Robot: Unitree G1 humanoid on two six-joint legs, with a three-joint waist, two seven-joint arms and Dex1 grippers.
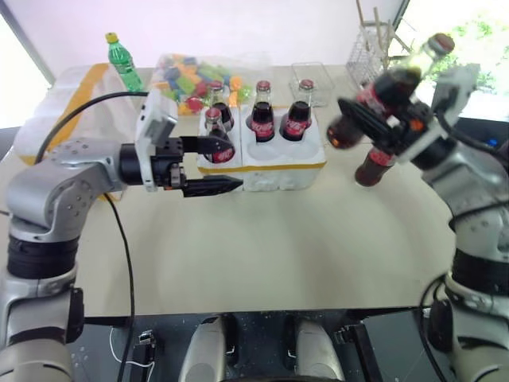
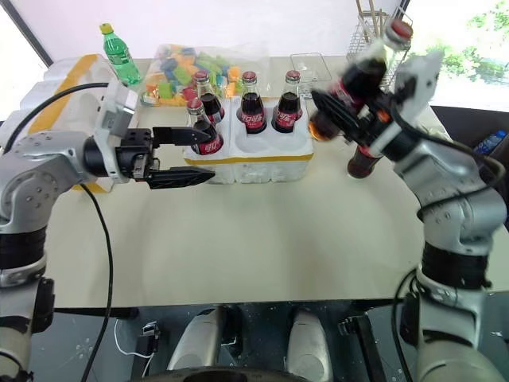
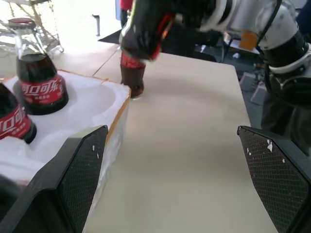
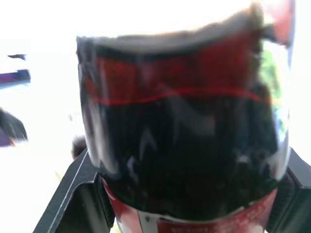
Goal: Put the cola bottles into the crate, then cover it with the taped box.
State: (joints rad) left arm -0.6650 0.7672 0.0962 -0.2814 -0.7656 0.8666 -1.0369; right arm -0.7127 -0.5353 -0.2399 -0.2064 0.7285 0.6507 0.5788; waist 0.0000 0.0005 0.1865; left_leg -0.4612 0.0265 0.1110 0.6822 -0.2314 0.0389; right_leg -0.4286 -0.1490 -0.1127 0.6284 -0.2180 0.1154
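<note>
The crate (image 1: 274, 173), a low white styrofoam block with a thin yellow band, stands mid-table with several cola bottles (image 1: 262, 115) upright in its wells. My left gripper (image 1: 233, 165) is open and lies level at the crate's front left corner, its fingers beside the front-left bottle (image 1: 217, 137). My right gripper (image 1: 370, 119) is raised at the right, shut on a tilted cola bottle (image 1: 395, 81). Another cola bottle (image 1: 373, 165) stands on the table below it. The taped box (image 1: 60, 107) sits at the far left.
A green plastic bottle (image 1: 122, 60) and a bag of coloured blocks (image 1: 197, 76) lie behind the crate. A clear plastic container (image 1: 312, 79) and a wire rack (image 1: 374, 44) are at the back right. The beige table (image 1: 278, 255) spreads out in front.
</note>
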